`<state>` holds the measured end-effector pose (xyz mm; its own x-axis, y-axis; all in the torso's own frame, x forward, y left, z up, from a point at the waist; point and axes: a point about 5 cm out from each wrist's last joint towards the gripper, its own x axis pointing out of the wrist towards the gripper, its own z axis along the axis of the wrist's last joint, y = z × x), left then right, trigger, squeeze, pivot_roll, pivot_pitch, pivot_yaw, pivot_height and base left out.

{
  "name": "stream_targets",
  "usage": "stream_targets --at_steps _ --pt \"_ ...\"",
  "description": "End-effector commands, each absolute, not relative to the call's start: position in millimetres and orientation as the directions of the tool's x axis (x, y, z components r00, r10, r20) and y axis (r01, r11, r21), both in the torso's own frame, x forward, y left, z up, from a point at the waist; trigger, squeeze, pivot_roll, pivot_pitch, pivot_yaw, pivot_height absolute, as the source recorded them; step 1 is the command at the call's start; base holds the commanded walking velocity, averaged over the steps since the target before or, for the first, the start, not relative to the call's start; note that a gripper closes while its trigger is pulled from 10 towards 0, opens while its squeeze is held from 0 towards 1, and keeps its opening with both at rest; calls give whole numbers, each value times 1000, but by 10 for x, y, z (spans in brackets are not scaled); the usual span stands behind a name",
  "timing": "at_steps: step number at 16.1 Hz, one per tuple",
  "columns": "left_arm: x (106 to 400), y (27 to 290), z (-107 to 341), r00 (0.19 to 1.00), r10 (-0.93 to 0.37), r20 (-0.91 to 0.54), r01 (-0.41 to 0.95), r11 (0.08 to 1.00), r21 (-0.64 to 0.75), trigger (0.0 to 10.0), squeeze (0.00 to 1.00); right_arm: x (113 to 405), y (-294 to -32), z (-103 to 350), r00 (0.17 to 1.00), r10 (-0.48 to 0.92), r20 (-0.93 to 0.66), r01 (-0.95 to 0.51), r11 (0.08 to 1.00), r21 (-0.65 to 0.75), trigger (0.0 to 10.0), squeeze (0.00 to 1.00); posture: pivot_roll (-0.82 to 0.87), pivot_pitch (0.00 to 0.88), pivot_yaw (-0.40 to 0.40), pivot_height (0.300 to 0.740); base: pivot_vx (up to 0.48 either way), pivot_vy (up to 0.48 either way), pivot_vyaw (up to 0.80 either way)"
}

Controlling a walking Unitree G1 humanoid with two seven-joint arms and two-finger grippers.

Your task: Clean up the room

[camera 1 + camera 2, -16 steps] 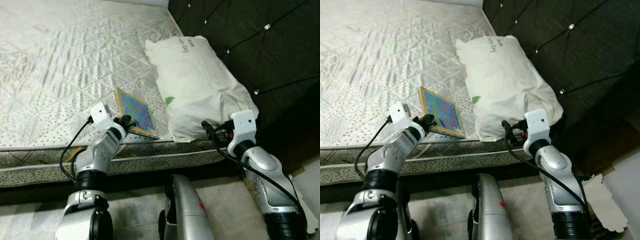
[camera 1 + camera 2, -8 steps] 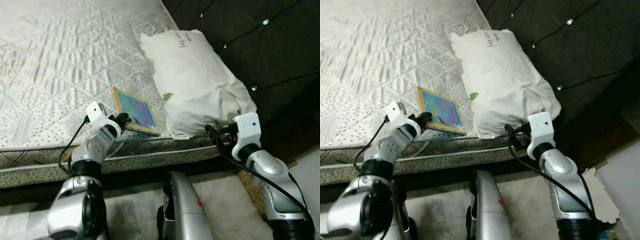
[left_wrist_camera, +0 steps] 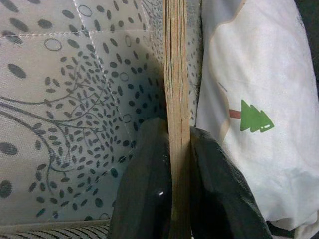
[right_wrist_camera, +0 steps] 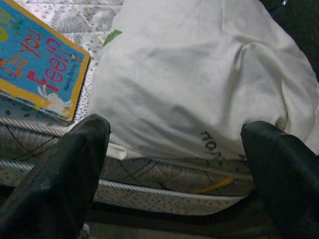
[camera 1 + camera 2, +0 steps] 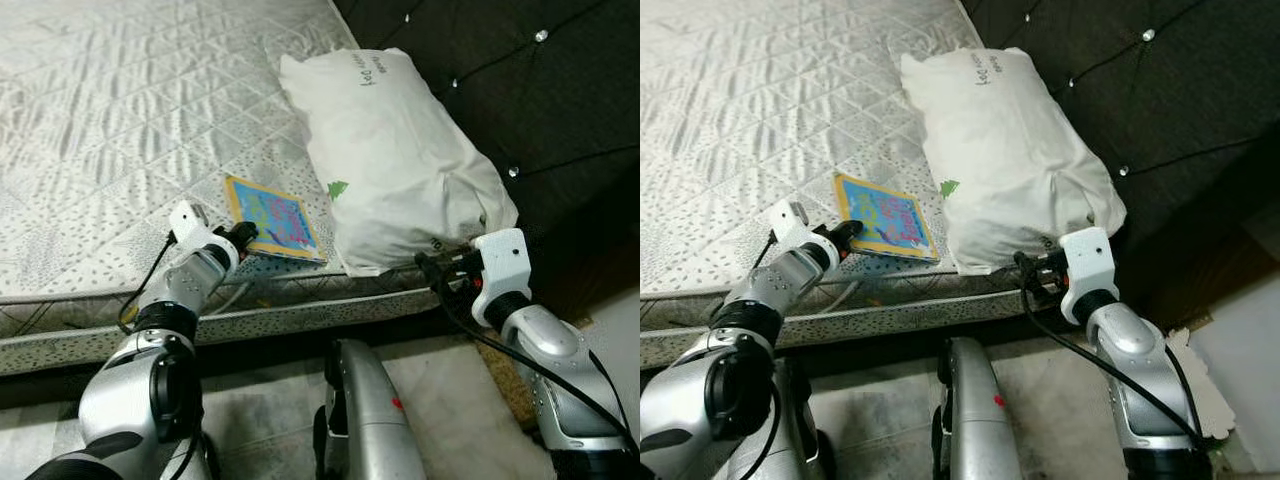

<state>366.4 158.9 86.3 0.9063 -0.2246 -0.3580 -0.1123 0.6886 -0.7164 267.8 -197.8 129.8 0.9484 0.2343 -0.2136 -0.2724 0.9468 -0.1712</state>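
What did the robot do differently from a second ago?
Not much. The left gripper stays shut on the edge of the book on the mattress. The right gripper stays open by the pillow's near end, edging slightly away. Book and pillow lie where they were; mostly the grippers shifted.

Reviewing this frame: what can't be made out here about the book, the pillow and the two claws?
- Book: its full title; the right wrist view cuts the cover at the frame edge, and in the head views the print is too small.
- Pillow: the handwriting near its top end is too small to read in the head views.
- Left claw: shut on the book's edge; the fingertips are in plain view.
- Right claw: open before the pillow; contact cannot be told.
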Motion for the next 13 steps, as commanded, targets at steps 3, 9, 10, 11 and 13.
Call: stream_targets --at_steps 3,9,10,11,13 --pt "3682 1572 862 879 -269 -393 -62 753 -655 10000 1000 2654 -1998 1400 957 221 -189 -255 949 -185 10000 0 -341 119 -191 540 0 0 0" --pt "3709 1829 912 885 -187 -427 -92 828 -553 10000 1000 2682 -1993 1385 955 228 -189 -263 946 -192 10000 0 -327 100 -184 540 0 0 0" --pt "3699 1894 904 885 -165 -436 -107 839 -534 10000 1000 2688 -1983 1381 955 230 -188 -266 945 -192 10000 0 -326 94 -183 540 0 0 0" --pt "3691 1922 897 884 -156 -441 -113 844 -524 10000 1000 2694 -1977 1377 955 231 -188 -266 945 -192 10000 0 -325 94 -183 540 0 0 0" --pt "3673 2022 882 884 -113 -454 -147 854 -499 10000 1000 2709 -1968 1370 955 232 -185 -267 945 -191 10000 0 -323 84 -179 540 0 0 0"
